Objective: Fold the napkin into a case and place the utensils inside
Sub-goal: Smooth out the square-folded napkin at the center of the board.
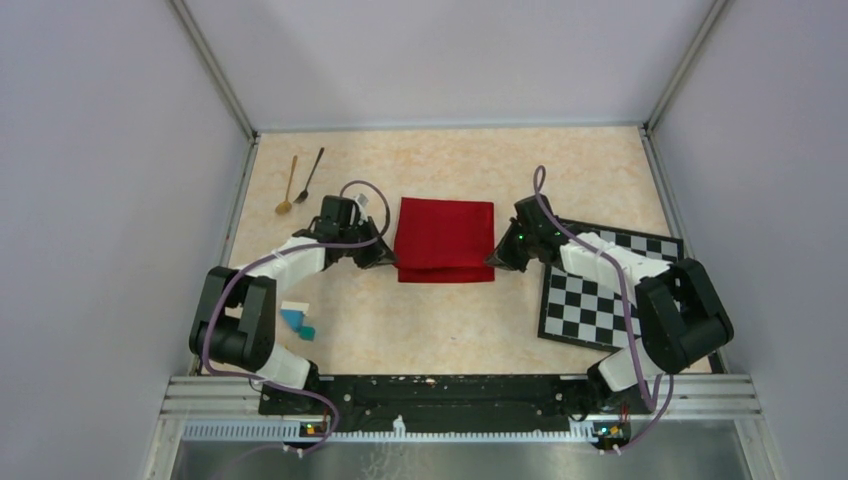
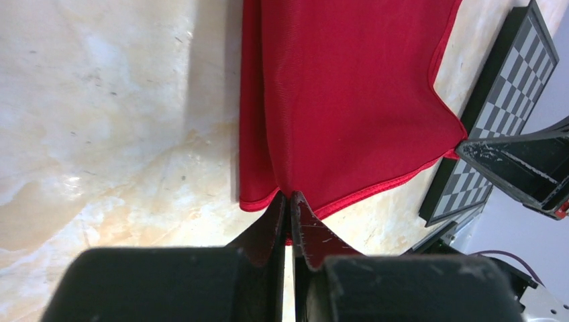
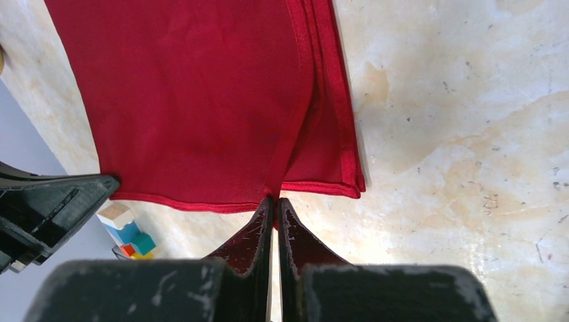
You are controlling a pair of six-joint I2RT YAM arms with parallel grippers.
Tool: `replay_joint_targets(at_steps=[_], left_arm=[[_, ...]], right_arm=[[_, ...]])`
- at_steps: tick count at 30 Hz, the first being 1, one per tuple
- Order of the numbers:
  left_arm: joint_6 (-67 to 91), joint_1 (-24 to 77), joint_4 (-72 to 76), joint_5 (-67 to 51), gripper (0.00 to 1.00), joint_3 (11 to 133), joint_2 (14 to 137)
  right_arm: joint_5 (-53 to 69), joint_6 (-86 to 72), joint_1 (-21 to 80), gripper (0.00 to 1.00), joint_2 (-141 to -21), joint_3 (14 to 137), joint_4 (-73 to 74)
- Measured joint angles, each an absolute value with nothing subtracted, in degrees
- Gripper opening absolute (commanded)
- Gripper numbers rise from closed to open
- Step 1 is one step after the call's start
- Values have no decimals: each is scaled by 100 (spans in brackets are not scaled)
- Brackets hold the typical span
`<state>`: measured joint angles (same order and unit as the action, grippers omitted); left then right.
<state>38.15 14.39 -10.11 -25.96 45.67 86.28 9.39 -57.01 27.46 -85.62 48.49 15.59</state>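
Pinched down to a sliver, the left gripper (image 2: 289, 198) has the near hem of the napkin (image 1: 445, 235) nipped between its jaws close to the cloth's near-left corner, with a strip of red showing between them. The right gripper (image 3: 274, 201) is closed just as tight on the near hem by the near-right corner, where several stacked hems show the cloth is already doubled over. The napkin lies in the middle of the surface (image 1: 450, 330) as a red rectangle with a folded band along its near edge. The gold spoon (image 1: 287, 186) and black fork (image 1: 311, 173) lie side by side near the far-left corner, well apart from it. The chequered mat (image 1: 590, 300) sits toward the right edge and some small blocks (image 1: 298, 320) toward the near-left. The cloth looks thin, light and limp, so it would likely sag and let its layers slide apart if lifted unevenly. A hold right on the stitched hem at both corners, catching every layer, seems the safest purchase. The spoon and fork look light and slim, probably best taken across the handle.
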Motion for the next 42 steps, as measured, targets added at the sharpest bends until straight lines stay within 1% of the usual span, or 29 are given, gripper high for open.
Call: replay_joint_targets(at_steps=[17, 28, 42], left_arm=[[4062, 1813, -985, -2661, 7, 4488, 8628], [4062, 1844, -1166, -2661, 8, 4731, 8296], [4239, 2246, -980, -2709, 7, 4571, 8320]], right_arm=[[1020, -5225, 2344, 0, -8471, 4912, 1769], [1033, -4925, 2294, 0, -8451, 5627, 2010], [998, -4687, 2056, 0, -8409, 5555, 2097]])
